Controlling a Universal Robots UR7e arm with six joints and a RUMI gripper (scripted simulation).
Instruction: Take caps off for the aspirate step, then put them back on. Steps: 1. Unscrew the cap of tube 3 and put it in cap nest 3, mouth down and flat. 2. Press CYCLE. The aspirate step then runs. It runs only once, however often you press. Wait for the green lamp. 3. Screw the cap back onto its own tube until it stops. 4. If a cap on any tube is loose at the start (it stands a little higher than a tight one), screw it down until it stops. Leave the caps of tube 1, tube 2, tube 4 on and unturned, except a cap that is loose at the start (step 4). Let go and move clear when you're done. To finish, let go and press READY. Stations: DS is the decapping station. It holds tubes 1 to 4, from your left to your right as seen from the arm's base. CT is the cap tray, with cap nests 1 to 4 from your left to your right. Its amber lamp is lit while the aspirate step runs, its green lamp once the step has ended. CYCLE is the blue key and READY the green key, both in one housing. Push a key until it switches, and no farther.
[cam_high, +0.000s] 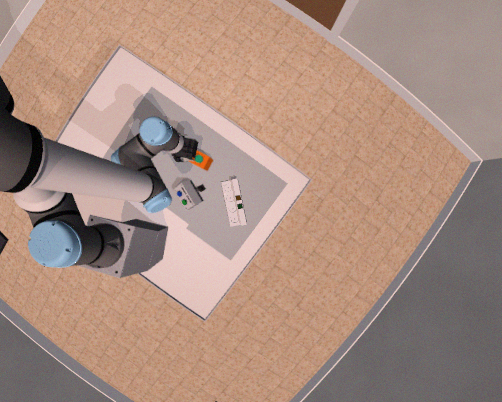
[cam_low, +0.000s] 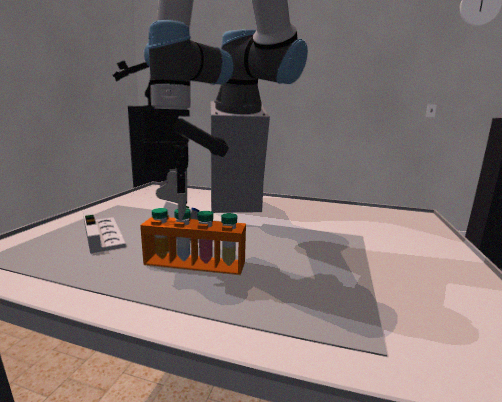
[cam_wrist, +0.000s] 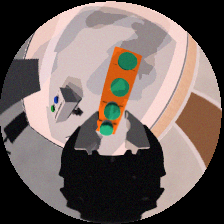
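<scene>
The orange rack (cam_high: 207, 162) (cam_low: 242, 252) (cam_wrist: 123, 74) holds four tubes, all with green caps. My gripper (cam_low: 183, 216) (cam_wrist: 111, 111) points down at tube 3 (cam_low: 183, 250). Its fingers stand a little apart on either side of the tube 3 cap (cam_wrist: 112, 109), open and not pressed on it. The caps of tube 1 (cam_low: 229, 219) (cam_wrist: 127, 61), tube 2 (cam_low: 205, 217) (cam_wrist: 119, 87) and tube 4 (cam_low: 160, 214) (cam_wrist: 106, 128) are on; I cannot tell whether one stands higher. The cap tray (cam_high: 229, 192) (cam_low: 111, 235) shows no cap in its nests. Its lamps look dark.
The key housing (cam_high: 193, 194) (cam_wrist: 67, 104) stands between the arm base and the cap tray, with the blue CYCLE key (cam_high: 179, 193) (cam_wrist: 56, 99) and the green READY key (cam_high: 184, 202) (cam_wrist: 52, 108). The neighbouring caps of tubes 2 and 4 stand close beside my fingers.
</scene>
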